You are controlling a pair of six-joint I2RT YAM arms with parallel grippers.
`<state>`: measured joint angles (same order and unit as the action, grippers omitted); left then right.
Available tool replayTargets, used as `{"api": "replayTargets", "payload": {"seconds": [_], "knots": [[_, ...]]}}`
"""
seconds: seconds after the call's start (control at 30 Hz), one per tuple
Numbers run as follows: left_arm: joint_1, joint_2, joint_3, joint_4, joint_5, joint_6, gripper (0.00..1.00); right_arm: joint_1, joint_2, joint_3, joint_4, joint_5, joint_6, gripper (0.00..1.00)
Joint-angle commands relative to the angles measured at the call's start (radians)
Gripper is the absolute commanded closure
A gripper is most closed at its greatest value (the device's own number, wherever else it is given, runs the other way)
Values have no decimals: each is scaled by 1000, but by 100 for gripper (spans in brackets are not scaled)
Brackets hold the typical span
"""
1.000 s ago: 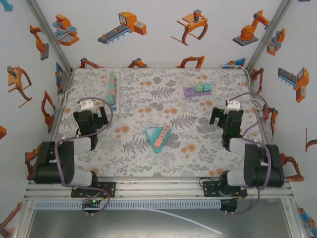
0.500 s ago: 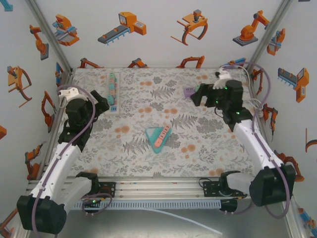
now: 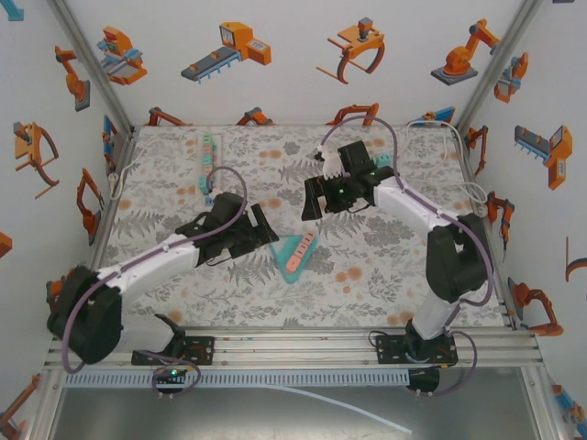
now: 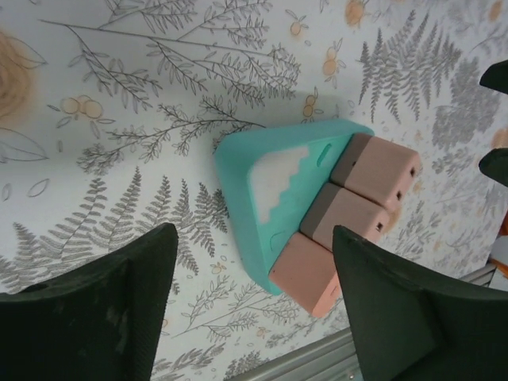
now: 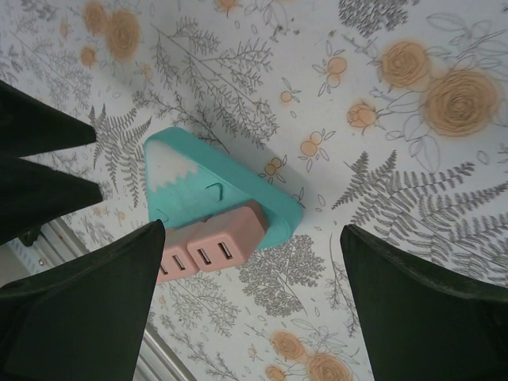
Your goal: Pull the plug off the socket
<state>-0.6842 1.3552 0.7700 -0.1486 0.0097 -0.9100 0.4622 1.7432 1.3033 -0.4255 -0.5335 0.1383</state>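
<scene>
A teal triangular socket (image 3: pixel 290 261) lies mid-table with pink plugs (image 3: pixel 302 246) set along one side. From the left wrist, the socket (image 4: pixel 254 178) lies just ahead, carrying three pink plugs (image 4: pixel 346 214). My left gripper (image 4: pixel 254 313) hovers over it, open, with nothing between its fingers (image 4: pixel 103 309). The right wrist view has the socket (image 5: pixel 214 186) and two pink plugs (image 5: pixel 218 248) ahead of my right gripper (image 5: pixel 250 309), also open and holding nothing. From above, the left gripper (image 3: pixel 271 236) is left of the socket and the right gripper (image 3: pixel 314 209) is just behind it.
A long white power strip (image 3: pixel 209 167) with coloured plugs lies at the back left. White cables (image 3: pixel 459 151) run along the back right edge. A metal rail (image 4: pixel 317 361) borders the near table edge. The two grippers are close together over the socket.
Both arms have swung in from the table's sides to the middle and now hover over the teal socket. Nothing has been taken hold of.
</scene>
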Motion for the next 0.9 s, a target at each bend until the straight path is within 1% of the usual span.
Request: {"api": "replayTargets", "payload": {"seconds": [0.0,0.07,0.17,0.23,0.37,0.5,0.57,0.67,0.77,0.87], "knots": [[-27,73,21,128,67,-64,34,7,27,23,-27,-78,-13,19],[-40,120,26,145,82,-71,38,10,41,13,-27,-74,-8,20],[-49,159,18,194,97,-76,47,9,50,-9,-20,-36,7,23],[-53,189,29,213,122,-61,51,9,49,-29,-11,-24,22,25],[-52,261,87,188,193,-2,59,11,17,-106,38,-5,66,30],[-51,306,141,169,205,114,60,10,-55,-210,79,86,133,38],[-51,328,184,126,201,191,60,11,-97,-265,98,123,182,39],[-51,365,243,60,209,281,56,11,-156,-355,150,136,258,41],[-51,388,271,35,236,315,55,11,-197,-430,197,124,313,41],[-51,389,266,50,273,313,53,13,-217,-453,199,106,337,41]]}}
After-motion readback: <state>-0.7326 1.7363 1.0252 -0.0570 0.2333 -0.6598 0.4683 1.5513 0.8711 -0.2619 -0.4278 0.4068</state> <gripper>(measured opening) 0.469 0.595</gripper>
